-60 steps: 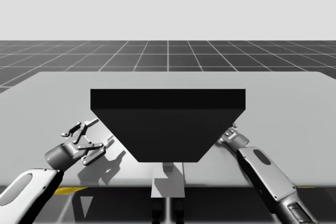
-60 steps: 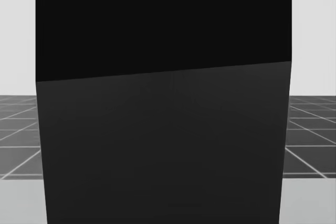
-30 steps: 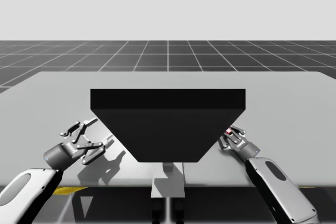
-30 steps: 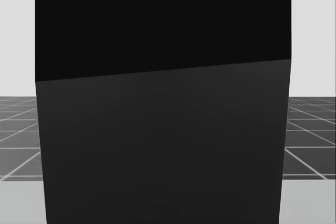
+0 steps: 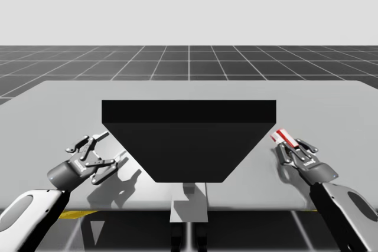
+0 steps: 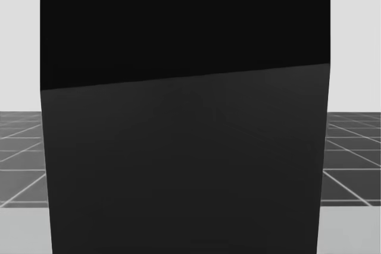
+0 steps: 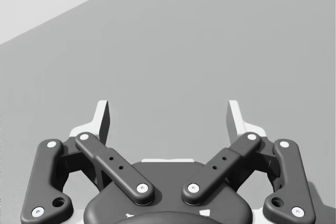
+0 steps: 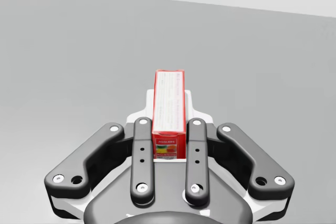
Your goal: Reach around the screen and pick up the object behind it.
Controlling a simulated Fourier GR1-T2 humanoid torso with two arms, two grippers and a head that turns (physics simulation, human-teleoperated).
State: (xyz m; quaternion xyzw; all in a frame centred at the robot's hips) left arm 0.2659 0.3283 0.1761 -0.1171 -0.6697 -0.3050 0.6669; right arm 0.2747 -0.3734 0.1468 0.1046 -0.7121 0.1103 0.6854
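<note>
My right end effector (image 8: 169, 116) is clenched on a slim red box (image 8: 169, 107). In the right wrist view both inner fingers press against the box's long sides from two sides. The box lies lengthwise between them, with its narrow white-printed face turned towards the camera and its far end reaching past the fingertips. From the high view this box shows as a small red and white piece at the right end of the dark screen (image 5: 189, 146), just beside the screen's right edge and out from behind it. It is carried in the fingers rather than lying on the grey bench (image 5: 331, 107). My right arm comes in from the lower right corner, and the wrist sits near the front of the bench. My left end effector (image 7: 168, 116) is released. In the left wrist view its two fingers stand wide apart with bare bench surface between and ahead of them. In the high view it hovers over the bench near the screen's left side, apart from the screen, and its shadow falls on the bench between them. In the head view the screen stands close in front as a broad dark panel, with strips of bench and tiled floor at either side.
</note>
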